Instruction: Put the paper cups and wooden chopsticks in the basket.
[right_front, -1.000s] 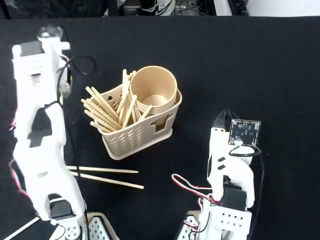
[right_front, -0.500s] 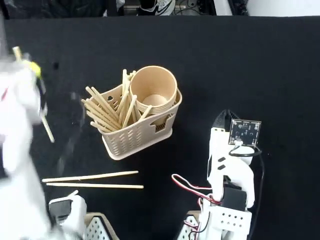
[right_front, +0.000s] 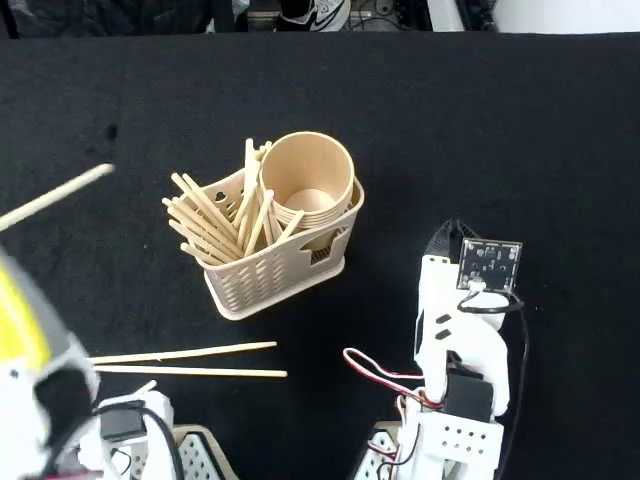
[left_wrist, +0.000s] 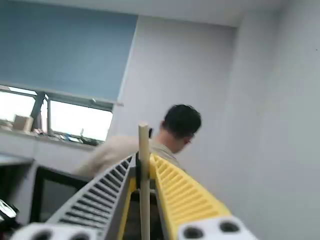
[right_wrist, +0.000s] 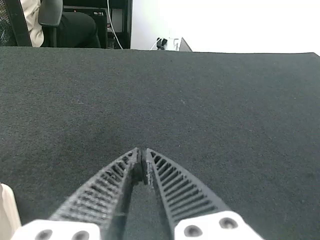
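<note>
1. High view: we see the basket (right_front: 270, 275) mid tabletop (right_front: 480, 120), with stacked paper cups (right_front: 306, 175) in one end and a bundle of chopsticks (right_front: 210, 225) leaning in the other
2. Same view: two loose chopsticks (right_front: 190, 362) lie flat and almost parallel on the tabletop, on the arms' side of the basket and apart from it. One lifted chopstick (right_front: 58, 193) slants well off to the basket's side, above the left arm (right_front: 40, 390). The right arm (right_front: 462, 340) sits beside the basket, not touching it
3. Left wrist view: the left gripper (left_wrist: 144, 160) has its fingers closed tight on the lifted chopstick, whose end sticks out past the fingertips. The whole thing points up at the room, not at the tabletop
4. Right wrist view: the right gripper (right_wrist: 141, 152) has its fingers pressed together on nothing, low over bare tabletop
5. Risks, our call: the thin round stick could pivot or slip in that pinch while it is carried to the basket. The chopstick end is already crowded, so the incoming tip may catch the rim or the leaning bundle and bounce out, flick others out, or shove the light basket
6. We also note that the two loose ones lie close together, so a grab could take both or roll one away
</note>
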